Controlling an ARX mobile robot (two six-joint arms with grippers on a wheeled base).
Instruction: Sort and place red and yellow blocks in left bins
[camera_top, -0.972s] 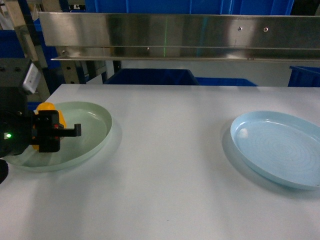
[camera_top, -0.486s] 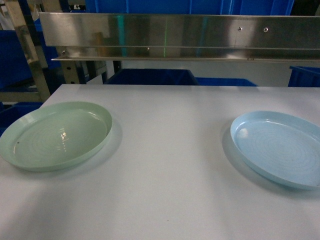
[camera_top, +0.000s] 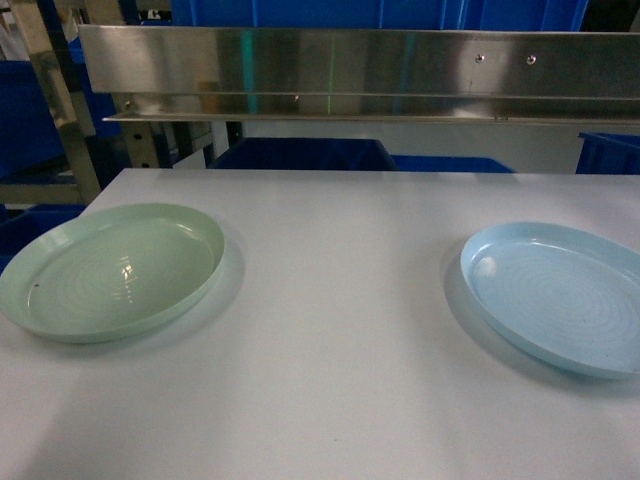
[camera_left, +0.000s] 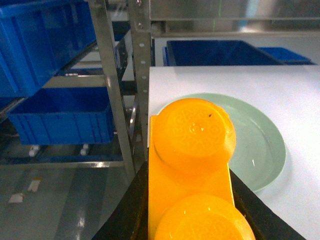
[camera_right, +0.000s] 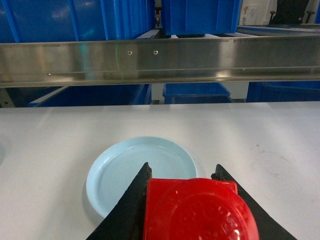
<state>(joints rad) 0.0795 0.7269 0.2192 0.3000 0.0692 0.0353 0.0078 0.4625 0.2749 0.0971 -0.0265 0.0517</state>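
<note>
Even overhead light, fairly bright; the white table (camera_top: 330, 330) has a cool bluish cast w/ soft shadows to the right of the green plate (camera_top: 110, 270) and left of the blue plate (camera_top: 560, 300). Steel rail (camera_top: 350, 70) above the table shows streaky glare plus green reflection lines. Wrist views: yellow block (camera_left: 192, 165) and red block (camera_right: 197, 210) are close-up, soft-focus, w/ glossy highlights.

White bench (camera_top: 330, 300), matte, soft shadows. Steel rail (camera_top: 350, 70) spans far edge, reflective. Blue storage bins (camera_left: 60, 112) on metal shelving (camera_left: 112, 85) past left edge; more bins behind rail. Grey concrete floor (camera_left: 55, 200), glossy, scattered debris. Overhead lighting, even.
</note>
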